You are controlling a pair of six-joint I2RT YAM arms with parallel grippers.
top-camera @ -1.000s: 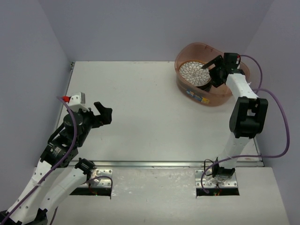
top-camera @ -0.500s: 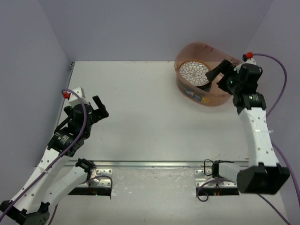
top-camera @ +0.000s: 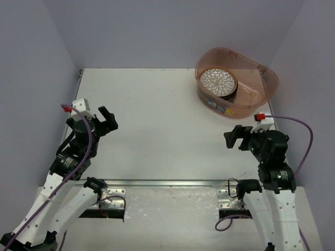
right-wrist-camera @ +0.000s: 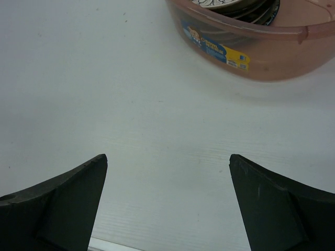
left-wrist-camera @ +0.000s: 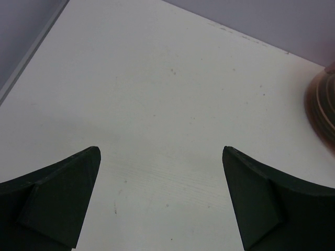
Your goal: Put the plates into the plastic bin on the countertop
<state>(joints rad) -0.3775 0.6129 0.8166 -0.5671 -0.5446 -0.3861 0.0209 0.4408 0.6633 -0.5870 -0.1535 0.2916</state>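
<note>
You see the plastic bin [top-camera: 246,109] at 1 o'clock on the table [top-camera: 167,120], with the plates [top-camera: 219,80] stacked inside. The left tool [top-camera: 109,120] and right tool [top-camera: 232,138] are both open and empty, well apart from it.

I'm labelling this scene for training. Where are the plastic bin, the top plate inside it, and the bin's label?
plastic bin [top-camera: 246,110]: top view, its near wall.
top plate [top-camera: 219,81]: top view, its patterned centre.
label [right-wrist-camera: 215,44]: right wrist view, its middle.
</note>
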